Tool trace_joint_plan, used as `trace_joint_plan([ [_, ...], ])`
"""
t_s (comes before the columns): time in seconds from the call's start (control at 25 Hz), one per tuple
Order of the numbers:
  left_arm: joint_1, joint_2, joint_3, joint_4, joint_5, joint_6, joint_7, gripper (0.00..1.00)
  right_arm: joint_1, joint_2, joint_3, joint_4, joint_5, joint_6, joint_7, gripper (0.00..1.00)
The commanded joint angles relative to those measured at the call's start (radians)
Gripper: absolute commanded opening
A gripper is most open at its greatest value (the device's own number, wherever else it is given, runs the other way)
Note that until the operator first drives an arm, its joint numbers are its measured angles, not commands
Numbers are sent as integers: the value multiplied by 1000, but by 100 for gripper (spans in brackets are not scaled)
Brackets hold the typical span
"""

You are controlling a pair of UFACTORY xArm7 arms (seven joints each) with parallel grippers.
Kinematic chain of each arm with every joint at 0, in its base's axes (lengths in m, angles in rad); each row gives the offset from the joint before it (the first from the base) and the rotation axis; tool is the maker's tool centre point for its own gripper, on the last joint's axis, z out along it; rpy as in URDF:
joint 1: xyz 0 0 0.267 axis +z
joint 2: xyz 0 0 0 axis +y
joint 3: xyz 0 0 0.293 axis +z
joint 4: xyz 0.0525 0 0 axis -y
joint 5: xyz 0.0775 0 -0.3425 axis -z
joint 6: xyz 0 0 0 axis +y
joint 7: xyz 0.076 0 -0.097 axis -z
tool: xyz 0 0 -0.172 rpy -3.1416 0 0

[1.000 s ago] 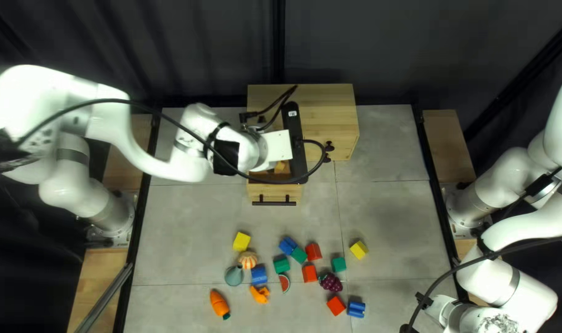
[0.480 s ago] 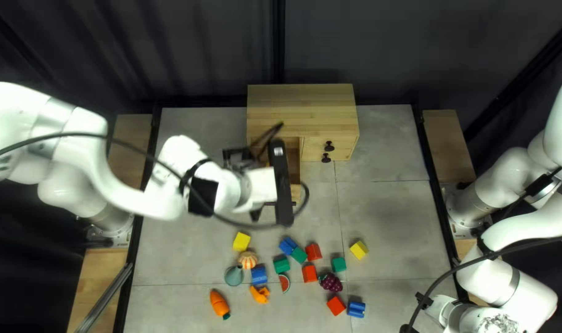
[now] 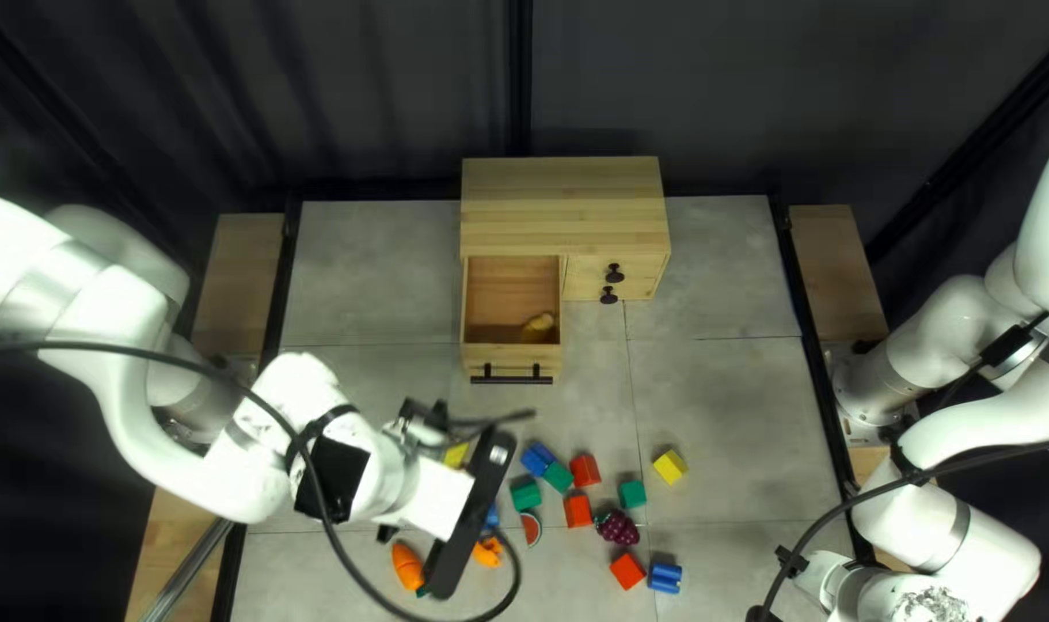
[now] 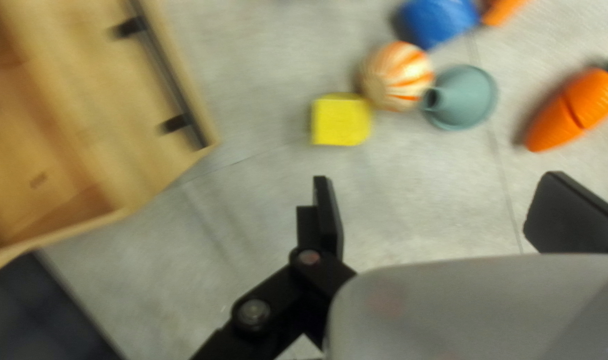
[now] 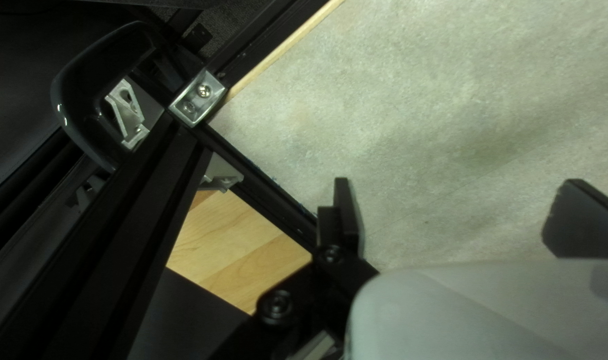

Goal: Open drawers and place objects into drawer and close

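Seen from above, the left gripper [image 3: 415, 484] is at seven o'clock from the open drawer [image 3: 502, 288], fingers apart; the right gripper [image 3: 818, 576] also has fingers apart.

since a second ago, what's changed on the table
My left gripper has swung from over the open drawer toward the toys; it is now open, holding nothing. A tan thing lies in the drawer; exactly when it was let go, I can't tell. The drawer, visible toys and right arm stayed as they were.
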Motion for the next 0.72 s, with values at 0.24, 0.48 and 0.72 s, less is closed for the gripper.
trace_joint_plan([
  [0.24,36,143,37,-34,-49,-215,102,100,0,0,0,0,0,0,0,100],
  [0.48,51,115,53,-22,-186,-205,-130,100,0,0,0,0,0,0,0,100],
  [0.72,56,134,70,-15,-208,-190,-458,100,0,0,0,0,0,0,0,100],
])
